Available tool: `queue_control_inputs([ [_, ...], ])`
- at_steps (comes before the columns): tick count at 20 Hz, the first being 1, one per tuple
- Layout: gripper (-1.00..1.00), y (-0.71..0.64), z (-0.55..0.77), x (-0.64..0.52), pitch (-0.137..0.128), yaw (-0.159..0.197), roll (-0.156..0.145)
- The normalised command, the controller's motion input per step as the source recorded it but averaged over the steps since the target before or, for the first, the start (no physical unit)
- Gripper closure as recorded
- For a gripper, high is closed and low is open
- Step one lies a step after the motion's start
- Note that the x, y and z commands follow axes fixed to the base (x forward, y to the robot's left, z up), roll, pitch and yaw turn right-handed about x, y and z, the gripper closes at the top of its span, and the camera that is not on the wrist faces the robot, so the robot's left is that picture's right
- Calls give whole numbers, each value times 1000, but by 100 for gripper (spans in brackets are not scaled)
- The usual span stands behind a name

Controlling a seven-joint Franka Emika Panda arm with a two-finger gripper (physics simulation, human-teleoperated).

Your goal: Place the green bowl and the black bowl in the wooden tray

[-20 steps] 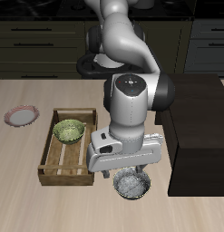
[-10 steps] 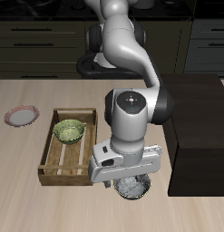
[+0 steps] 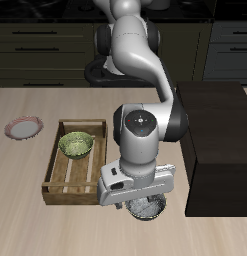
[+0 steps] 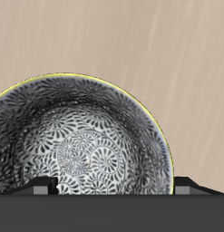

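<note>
A pink-rimmed plate (image 3: 23, 127) sat far off to one side of the gripper (image 3: 145, 207), well beyond the tray (image 3: 57, 184). The tray stood just beside the gripper, with the green bowl (image 3: 76, 146) in its back end. The gripper hung right over the black bowl (image 3: 149, 211), which lay on the table (image 3: 35, 225) directly beneath it; whether the jaws gripped anything could not be told.

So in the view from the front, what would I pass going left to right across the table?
Small pink-rimmed plate → wooden tray with the green bowl inside it → black bowl, partly hidden under the robot's arm → dark block at the table's edge.
</note>
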Motion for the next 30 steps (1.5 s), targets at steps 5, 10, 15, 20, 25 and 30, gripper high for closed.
queue_control_inputs([
  [5,100,-78,-22,-148,8,-16,12],
  [10,100,-40,70,-76,-16,-15,21],
  [15,100,50,134,-114,-19,-16,11],
  [20,100,7,300,-120,-31,-34,10],
  [25,100,-32,255,-267,-65,8,13],
  [30,100,-290,432,-336,-70,-22,-10],
])
